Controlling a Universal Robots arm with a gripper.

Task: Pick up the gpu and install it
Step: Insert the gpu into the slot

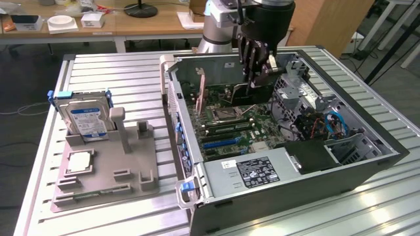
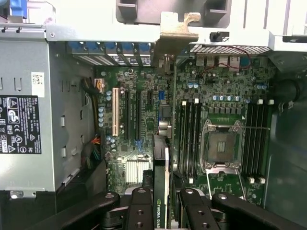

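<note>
The fingers (image 2: pixel 141 211) of my gripper (image 2: pixel 165 215) are clamped on the two flat faces of the gpu (image 2: pixel 160 184). It hangs upright and edge-on between them above the motherboard (image 2: pixel 144 91), and as far as I can judge it is not yet seated in any slot. I take the card to be light and stiff but fragile. It is a thin board that would suffer if twisted or pressed down askew, so holding the faces near the upper edge, clear of the contact edge, seems right. Around it stands the open computer case (image 1: pixel 341 179), which also holds an empty CPU socket (image 2: pixel 221 146), dark memory slots (image 2: pixel 189 139) beside the socket, a white expansion slot (image 2: pixel 115 111) and a grey power supply (image 2: pixel 24 124). Well apart from the case, on the exterior view's left, a grey parts tray (image 1: pixel 131 189) carries a hard drive (image 1: pixel 86 120) with a blue label, standing upright at its far end.
</note>
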